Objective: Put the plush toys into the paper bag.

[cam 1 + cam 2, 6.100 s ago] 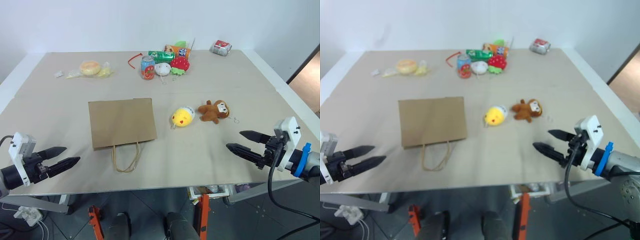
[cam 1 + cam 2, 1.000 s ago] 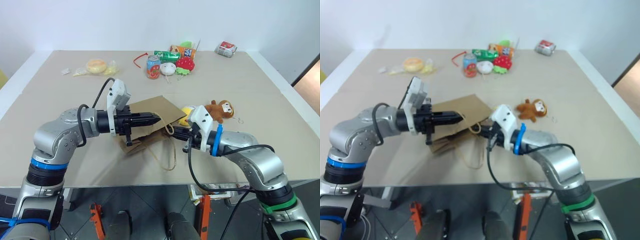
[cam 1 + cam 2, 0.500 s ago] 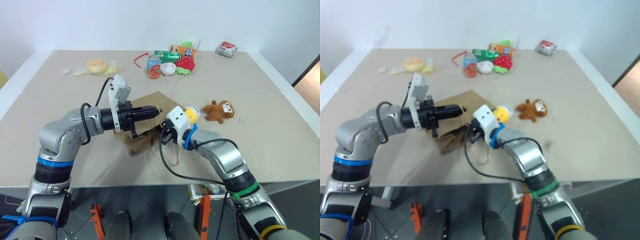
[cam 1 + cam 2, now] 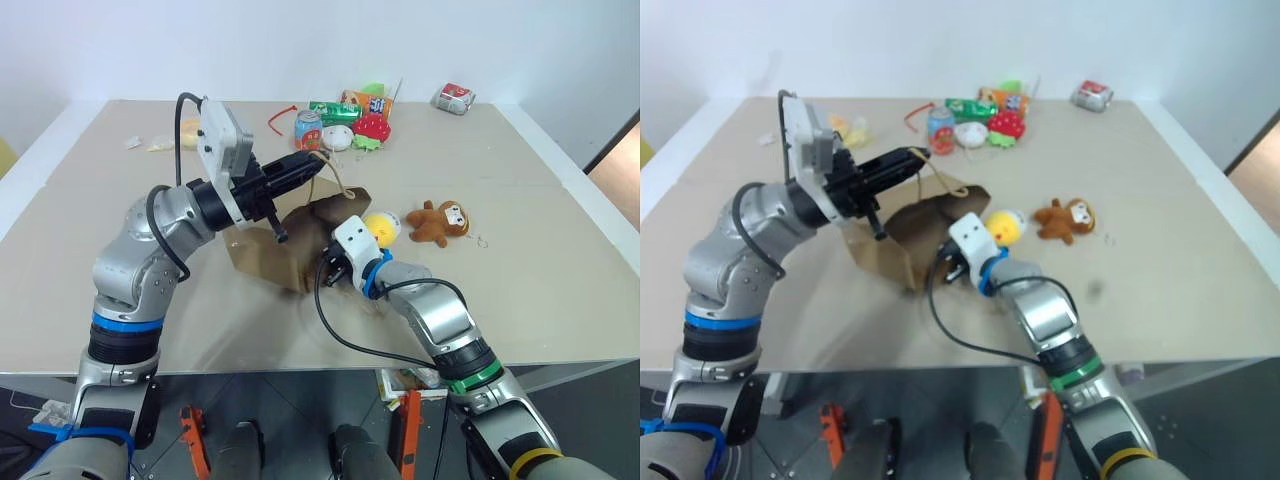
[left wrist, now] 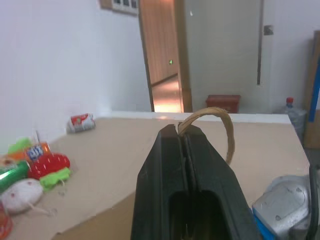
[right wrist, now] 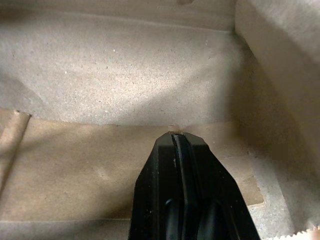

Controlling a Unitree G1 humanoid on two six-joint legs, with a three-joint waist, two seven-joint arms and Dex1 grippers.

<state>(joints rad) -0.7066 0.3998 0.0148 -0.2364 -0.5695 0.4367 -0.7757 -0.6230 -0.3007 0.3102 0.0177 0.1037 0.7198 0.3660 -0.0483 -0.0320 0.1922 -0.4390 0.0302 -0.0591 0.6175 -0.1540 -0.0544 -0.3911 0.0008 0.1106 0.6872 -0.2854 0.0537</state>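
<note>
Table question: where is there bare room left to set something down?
The table is bare to the right of the brown monkey, and along the left between the bagged bun and the paper bag. It is crowded at the far clutter round the soda can.

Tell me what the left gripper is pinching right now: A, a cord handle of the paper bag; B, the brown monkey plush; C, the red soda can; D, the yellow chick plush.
A: the left gripper is shut on a tan cord handle of the paper bag, lifting its mouth, while the monkey and the chick lie on the table.
</note>
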